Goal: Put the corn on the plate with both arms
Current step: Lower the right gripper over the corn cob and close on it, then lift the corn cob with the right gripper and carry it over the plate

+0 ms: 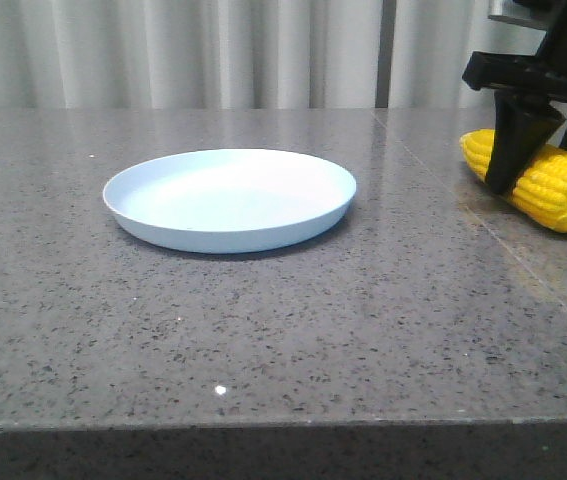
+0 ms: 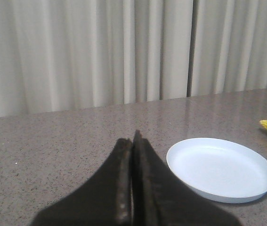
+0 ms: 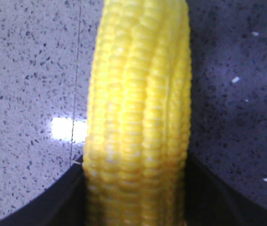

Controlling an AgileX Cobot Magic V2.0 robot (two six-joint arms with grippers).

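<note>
Right black two-fingered gripper pinches bright yellow kernelled corn cob on grey speckled stone table, well right of round pale-blue shallow plate; left gripper fingers pressed together, holding nothing

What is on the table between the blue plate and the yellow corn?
Nothing. In the front view, only bare speckled grey table lies between the plate and the corn, which the right gripper straddles.

I see a speckled, polished stone-look table, a smooth matt plastic-looking plate, bumpy glossy corn, and matt black fingers.
</note>
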